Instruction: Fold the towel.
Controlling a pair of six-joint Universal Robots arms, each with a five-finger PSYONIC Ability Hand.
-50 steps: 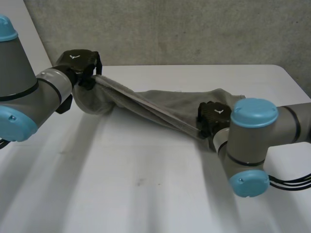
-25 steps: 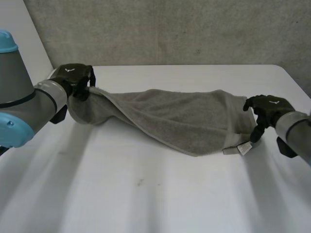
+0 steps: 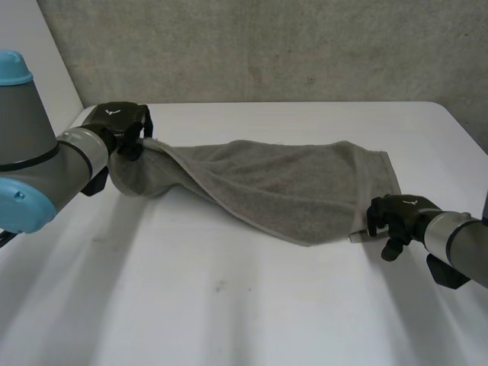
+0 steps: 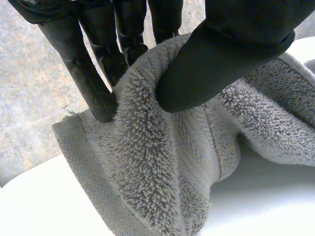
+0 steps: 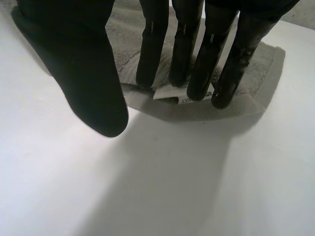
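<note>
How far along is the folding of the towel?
Done: no finished fold shows; the grey towel lies spread on the white table, one end raised. In hand: the left hand pinches that raised end; the right hand has straight fingers at the near corner, by the label. Left: gripping that corner and making the fold.

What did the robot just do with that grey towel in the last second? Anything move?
The right hand moved from the middle of the towel out to its right end, and the towel spread out. The hand then came to the near right corner, its straight fingers resting by the label. The left hand sank a little, pinching the other end.
</note>
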